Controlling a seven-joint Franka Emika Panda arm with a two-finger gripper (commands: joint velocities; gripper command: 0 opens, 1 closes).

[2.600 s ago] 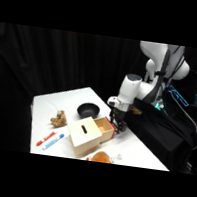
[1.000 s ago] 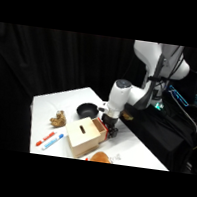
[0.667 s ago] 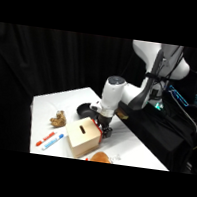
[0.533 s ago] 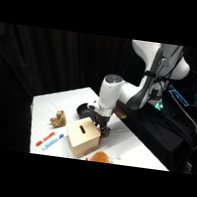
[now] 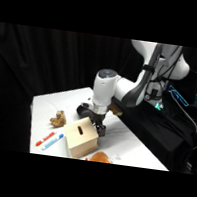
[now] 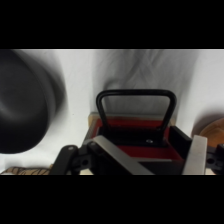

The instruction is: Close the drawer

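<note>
The box (image 5: 81, 137) sits near the front of the white table (image 5: 127, 135), its slot facing up, and the gripper (image 5: 98, 128) is down at the box's right end, right against the drawer (image 6: 134, 131). From the side, the drawer looks nearly or fully pushed in, since almost nothing of it sticks out past the box. The wrist view shows its reddish front face and the thin dark wire handle (image 6: 136, 95) standing up as a loop beyond the two fingers (image 6: 196, 152), which are spread apart and grip nothing; they seem to press flat on the drawer front rather than pinch it. The drawer is small, light wood, so it should slide with little force, and the whole box is probably light enough to skid across the smooth table if pushed hard. The stiff front face is the safest place to push; the wire handle is thin and could bend or slip off a finger. A black bowl (image 6: 27, 100) lies just behind the box, and a small brown toy (image 5: 58, 118) and two markers (image 5: 49, 140) lie to the box's left.
</note>
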